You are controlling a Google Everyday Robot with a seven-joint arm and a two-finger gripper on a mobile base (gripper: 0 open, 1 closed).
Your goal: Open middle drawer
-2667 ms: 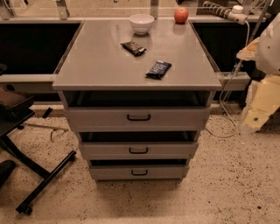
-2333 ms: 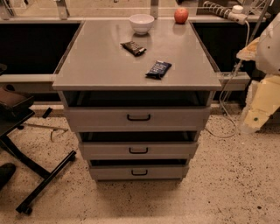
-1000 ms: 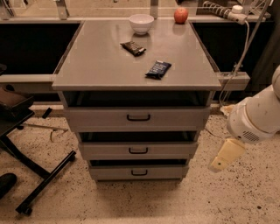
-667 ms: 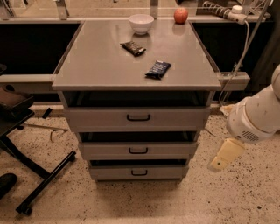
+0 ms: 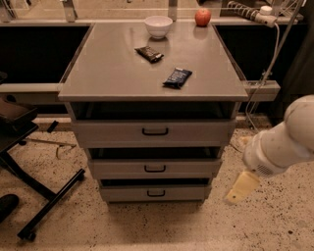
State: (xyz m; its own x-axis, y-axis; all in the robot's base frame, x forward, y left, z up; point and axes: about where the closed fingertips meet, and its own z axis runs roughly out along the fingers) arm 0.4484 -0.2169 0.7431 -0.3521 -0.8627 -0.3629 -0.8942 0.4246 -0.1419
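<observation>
The pincer (image 5: pixel 242 188) has dropped nearer the middle drawer (image 5: pixel 186 168); it is spread open. The drawer stays closed, untouched.

A speckled, terrazzo-like floor (image 5: pixel 147 228) is shown under warm, rather dim light. A grey cabinet (image 5: pixel 113 73) is set at the centre, its flat top faintly glossed by the light. Behind it a pale counter (image 5: pixel 44 22) runs across the back, with dark recesses (image 5: pixel 34 54) below on both sides. A grey rail (image 5: pixel 24 88) is fixed at the height of the cabinet top (a matching piece is seen on the right). The black legs of a wheeled chair (image 5: pixel 54 202) are spread at the left. A power strip (image 5: pixel 250 12) lies on the counter. The gripper (image 5: pixel 242 188) is held low over the floor, right of the cabinet.
</observation>
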